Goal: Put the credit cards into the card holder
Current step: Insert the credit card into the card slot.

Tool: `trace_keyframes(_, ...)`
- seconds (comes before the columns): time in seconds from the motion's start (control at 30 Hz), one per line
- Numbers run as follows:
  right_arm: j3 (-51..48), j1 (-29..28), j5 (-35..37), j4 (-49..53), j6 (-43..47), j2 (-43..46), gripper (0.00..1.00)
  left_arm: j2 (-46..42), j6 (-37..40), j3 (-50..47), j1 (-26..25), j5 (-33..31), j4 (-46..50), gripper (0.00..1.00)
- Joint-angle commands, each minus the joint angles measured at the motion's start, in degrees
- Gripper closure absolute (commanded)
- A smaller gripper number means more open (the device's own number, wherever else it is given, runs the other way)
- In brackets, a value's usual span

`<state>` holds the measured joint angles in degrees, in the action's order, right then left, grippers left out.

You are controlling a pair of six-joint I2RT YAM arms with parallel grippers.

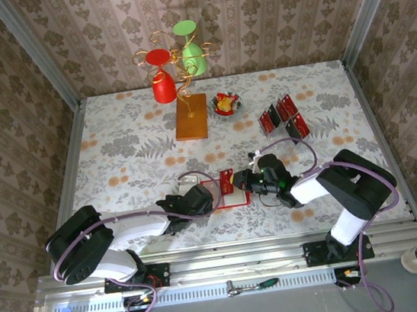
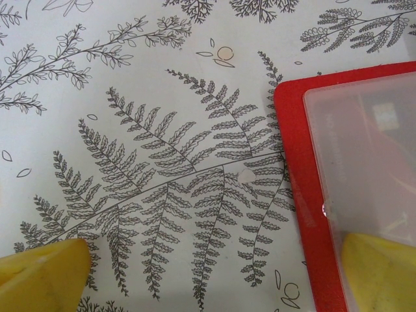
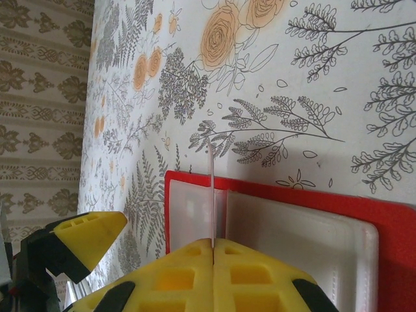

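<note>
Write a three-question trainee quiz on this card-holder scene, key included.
1. True or false: the left gripper is shut.
2. What does the right gripper pinch? A) a credit card B) a pen C) a coin
3. Short answer: in the top view, do the loose credit cards lie on the left arm's side or the right arm's side of the card holder?
Key: 1 false, its jaws stand wide open at the holder's edge. 2 A, held edge-on above the holder's pale inside. 3 the right arm's side, farther back.
</note>
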<state>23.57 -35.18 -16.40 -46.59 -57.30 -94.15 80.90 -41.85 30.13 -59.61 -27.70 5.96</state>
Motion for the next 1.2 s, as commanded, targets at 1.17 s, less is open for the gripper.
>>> trace_keyframes(1.17,-0.5,-0.4,-2.2,-1.0,3.2,-3.3,1.0,0.0,-0.9,-1.5,-0.6,-1.4,2.2,0.0)
